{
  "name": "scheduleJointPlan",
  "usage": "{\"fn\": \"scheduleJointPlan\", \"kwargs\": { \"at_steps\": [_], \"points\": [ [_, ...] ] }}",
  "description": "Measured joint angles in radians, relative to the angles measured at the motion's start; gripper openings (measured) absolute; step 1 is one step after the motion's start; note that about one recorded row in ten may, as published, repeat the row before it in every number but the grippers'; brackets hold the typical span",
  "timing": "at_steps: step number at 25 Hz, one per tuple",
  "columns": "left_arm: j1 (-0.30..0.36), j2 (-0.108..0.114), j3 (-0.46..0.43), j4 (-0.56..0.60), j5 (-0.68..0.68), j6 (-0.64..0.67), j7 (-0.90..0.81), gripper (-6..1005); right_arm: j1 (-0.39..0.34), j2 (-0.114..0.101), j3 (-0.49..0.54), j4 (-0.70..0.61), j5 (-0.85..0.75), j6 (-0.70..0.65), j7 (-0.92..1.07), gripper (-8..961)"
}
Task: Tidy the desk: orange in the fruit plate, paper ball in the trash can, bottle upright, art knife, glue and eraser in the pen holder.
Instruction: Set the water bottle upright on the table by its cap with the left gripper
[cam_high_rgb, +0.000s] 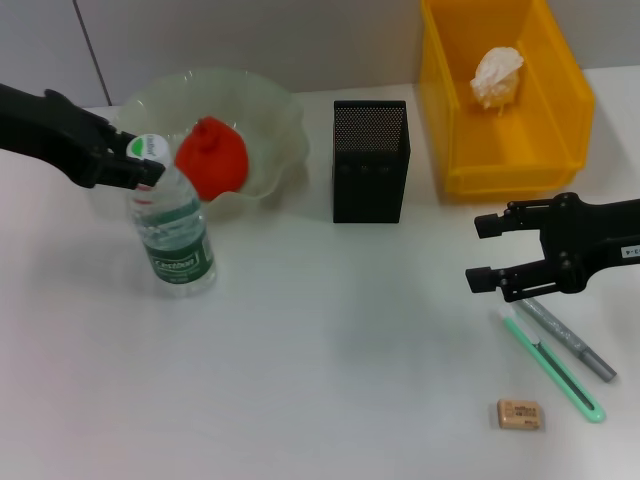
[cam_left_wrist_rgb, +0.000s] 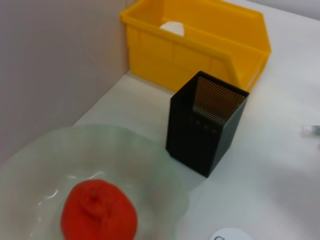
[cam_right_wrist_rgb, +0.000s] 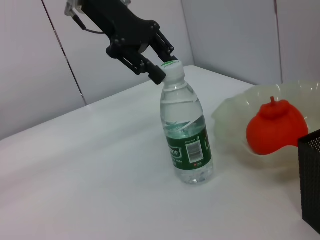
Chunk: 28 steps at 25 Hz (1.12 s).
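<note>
The left gripper (cam_high_rgb: 143, 160) enters from the left edge of the head view, its arm cut off there; its jaws are closed on the cap of the bottle (cam_high_rgb: 176, 238), which stands upright on the desk (cam_high_rgb: 320, 380) just in front of the fruit plate (cam_high_rgb: 270, 120). The left wrist view catches only a sliver of that cap. The orange (cam_high_rgb: 212, 157) lies inside the fruit plate, and the bottle neck hides part of the bowl's near rim. The pen holder (cam_high_rgb: 371, 160) stands between the fruit plate and the trash can (cam_high_rgb: 560, 110); its contents cannot be made out through the mesh. The trash can's far end is cut off at the top edge, and the paper ball (cam_high_rgb: 497, 77) rests inside it. The right gripper (cam_high_rgb: 487, 252) hovers in front of the trash can, jaws apart and holding nothing. Just beside it lie 2 slim items, a green art knife (cam_high_rgb: 552, 365) and a grey pen-shaped stick (cam_high_rgb: 566, 339), the latter not identifiable. The eraser (cam_high_rgb: 520, 414) lies near the knife's tip.
</note>
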<state>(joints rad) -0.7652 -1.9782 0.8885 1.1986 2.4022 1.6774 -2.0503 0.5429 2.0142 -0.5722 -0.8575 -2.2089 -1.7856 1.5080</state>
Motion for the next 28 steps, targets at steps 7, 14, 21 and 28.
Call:
{"fn": "scheduleJointPlan", "kwargs": {
  "at_steps": [7, 14, 21, 28],
  "points": [
    [0.003, 0.001, -0.045, 0.001, 0.026, -0.006, -0.001, 420, 0.001, 0.001, 0.000, 0.001, 0.011, -0.003, -0.006, 820],
    [0.006, 0.001, -0.054, 0.001, 0.028, -0.019, -0.001, 420, 0.002, 0.004, -0.002, 0.002, 0.011, -0.002, -0.009, 820],
    [0.011, 0.005, -0.054, 0.001, 0.039, -0.029, -0.001, 419, 0.002, 0.006, -0.001, 0.002, 0.011, -0.004, -0.010, 820],
    [0.017, 0.006, -0.054, 0.001, 0.040, -0.038, 0.002, 419, 0.002, 0.006, -0.001, 0.002, 0.011, -0.005, -0.009, 820]
  ]
}}
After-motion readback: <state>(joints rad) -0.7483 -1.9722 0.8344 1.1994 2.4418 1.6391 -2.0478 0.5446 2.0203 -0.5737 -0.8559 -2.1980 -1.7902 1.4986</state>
